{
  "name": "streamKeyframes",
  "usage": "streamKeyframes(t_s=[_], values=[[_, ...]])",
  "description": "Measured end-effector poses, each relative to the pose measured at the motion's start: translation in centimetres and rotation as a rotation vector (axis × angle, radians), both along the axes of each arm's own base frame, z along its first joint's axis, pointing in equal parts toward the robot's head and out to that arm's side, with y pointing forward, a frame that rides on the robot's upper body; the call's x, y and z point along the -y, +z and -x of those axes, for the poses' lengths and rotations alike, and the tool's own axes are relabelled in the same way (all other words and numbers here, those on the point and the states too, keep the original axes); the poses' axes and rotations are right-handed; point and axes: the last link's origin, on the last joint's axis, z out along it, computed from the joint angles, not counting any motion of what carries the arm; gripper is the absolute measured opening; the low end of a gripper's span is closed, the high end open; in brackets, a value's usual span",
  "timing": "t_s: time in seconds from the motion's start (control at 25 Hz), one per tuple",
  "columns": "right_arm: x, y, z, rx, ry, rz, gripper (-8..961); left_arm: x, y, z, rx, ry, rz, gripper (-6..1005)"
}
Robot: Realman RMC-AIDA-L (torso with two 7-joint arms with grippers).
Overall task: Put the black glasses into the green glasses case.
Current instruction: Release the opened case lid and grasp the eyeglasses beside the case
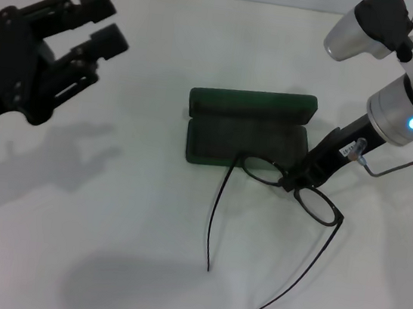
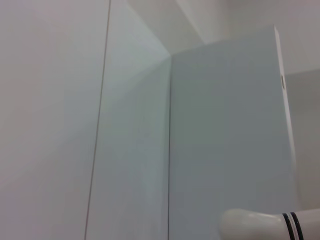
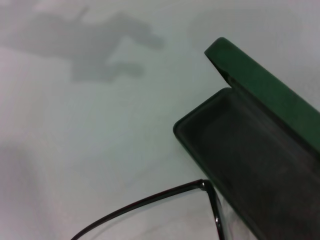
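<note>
The green glasses case (image 1: 243,141) lies open mid-table, its lid (image 1: 253,103) standing up at the back and its dark lining showing (image 3: 250,155). The black glasses (image 1: 316,202) sit at the case's front right corner, with one lens over the front rim. Both temple arms are spread and trail toward the table's near edge. My right gripper (image 1: 294,183) comes down from the right and is closing on the bridge between the lenses. The right wrist view shows a temple and hinge of the glasses (image 3: 150,202) beside the case. My left gripper (image 1: 106,23) hangs open at the far left, well away from both.
The white table (image 1: 106,225) carries nothing but the case and glasses. In the left wrist view I see only pale wall panels (image 2: 150,125) and a white arm segment (image 2: 265,225).
</note>
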Motion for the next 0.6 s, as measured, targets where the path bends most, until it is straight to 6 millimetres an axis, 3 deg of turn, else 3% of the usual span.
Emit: streamKeyframes(t_s=[0.24, 0.6], values=[[0.3, -0.2, -0.4, 0.015, -0.003, 0.013, 238, 0.6, -0.4, 0.5, 0.014, 0.007, -0.013, 401], [0.6, -0.6, -0.2, 0.001, -0.005, 0.024, 229, 1.1, -1.1, 1.5, 0.023, 0.043, -0.015, 400]])
